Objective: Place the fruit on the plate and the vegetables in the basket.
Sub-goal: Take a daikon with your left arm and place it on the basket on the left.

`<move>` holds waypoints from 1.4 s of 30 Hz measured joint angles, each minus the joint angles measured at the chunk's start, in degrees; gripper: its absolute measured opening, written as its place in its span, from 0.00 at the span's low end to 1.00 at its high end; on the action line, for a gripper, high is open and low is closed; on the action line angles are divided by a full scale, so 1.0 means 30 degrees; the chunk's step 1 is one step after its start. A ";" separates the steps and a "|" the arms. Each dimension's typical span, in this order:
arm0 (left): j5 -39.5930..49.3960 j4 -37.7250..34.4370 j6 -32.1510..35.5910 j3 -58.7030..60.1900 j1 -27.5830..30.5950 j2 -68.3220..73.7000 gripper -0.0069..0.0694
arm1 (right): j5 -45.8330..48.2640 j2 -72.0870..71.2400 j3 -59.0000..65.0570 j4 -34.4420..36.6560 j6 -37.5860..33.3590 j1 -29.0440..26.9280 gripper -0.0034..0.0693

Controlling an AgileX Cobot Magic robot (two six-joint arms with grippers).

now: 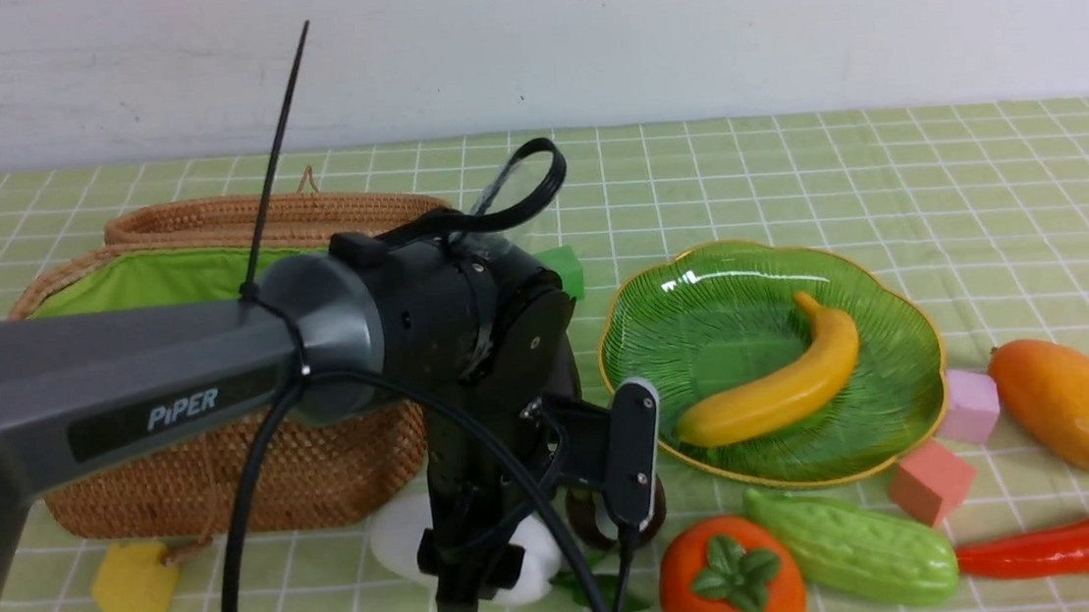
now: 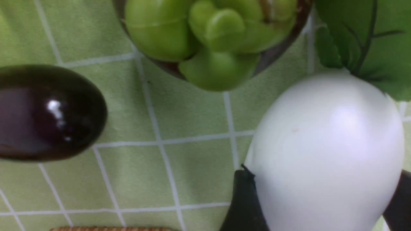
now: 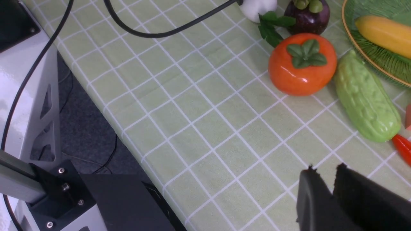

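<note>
White glossy radish with green leaves (image 2: 324, 154) lies on the checked surface (image 1: 887, 167) before the brown wicker basket (image 1: 254, 479), left fingers (image 2: 244, 205) clamped on it; lift straight above the rim. Right fingers (image 3: 314, 199) almost together, empty.

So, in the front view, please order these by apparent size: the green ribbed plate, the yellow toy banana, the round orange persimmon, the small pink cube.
Largest: green ribbed plate.
Next: yellow toy banana and round orange persimmon, too alike to rank; the persimmon lies nearer the camera.
Smallest: small pink cube.

Left hand (image 2: 321, 205) grips white radish (image 2: 324, 144); eggplant (image 2: 48, 112) nearby.
</note>
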 joint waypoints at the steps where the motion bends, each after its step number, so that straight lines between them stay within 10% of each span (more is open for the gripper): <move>1: 0.0161 -0.0059 0.0000 0.0048 0.0000 -0.0063 0.75 | 0.0000 0.0000 0.0000 0.0000 0.0000 0.0000 0.19; 42: 0.0442 -0.0121 0.0000 0.0071 0.0000 -0.0224 0.70 | -0.5780 0.0000 0.0000 -0.2752 0.1933 0.0000 0.21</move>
